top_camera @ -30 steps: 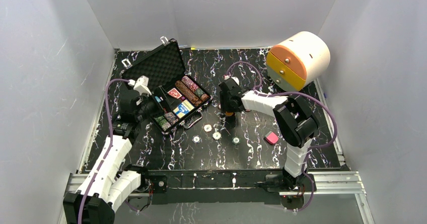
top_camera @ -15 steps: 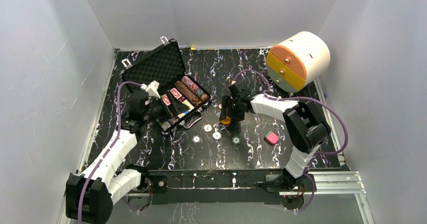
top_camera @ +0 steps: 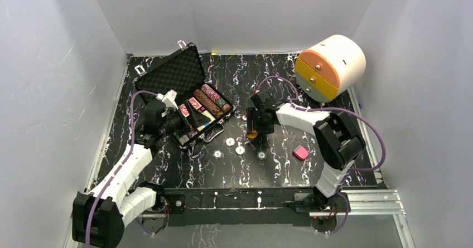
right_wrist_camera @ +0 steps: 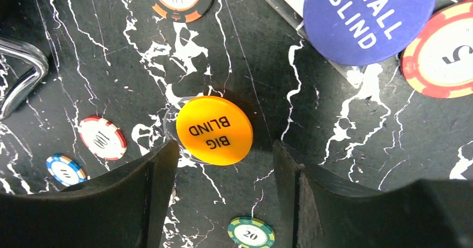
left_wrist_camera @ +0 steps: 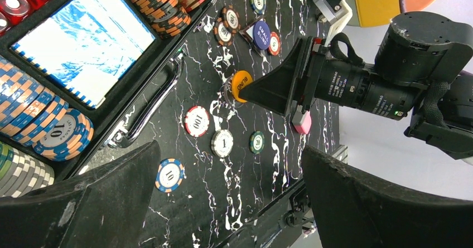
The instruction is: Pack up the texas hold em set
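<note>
BIG BLIND button (right_wrist_camera: 215, 130) near case (top_camera: 170, 75), between part-open right jaws — thin, may skid out on closing; left jaws wide.

Lighting bright, even, diffuse from above; plain white enclosure walls (top_camera: 56, 64) read pale grey. Shadows on the black white-veined marble-pattern tabletop (top_camera: 279, 173) are soft and short. Left wrist view: glints on the curved chrome case handle (left_wrist_camera: 146, 112). Right wrist view: round orange "BIG BLIND" button (right_wrist_camera: 214, 130) sharp; black fingers (right_wrist_camera: 83, 203) at bottom edge blurred.
</note>
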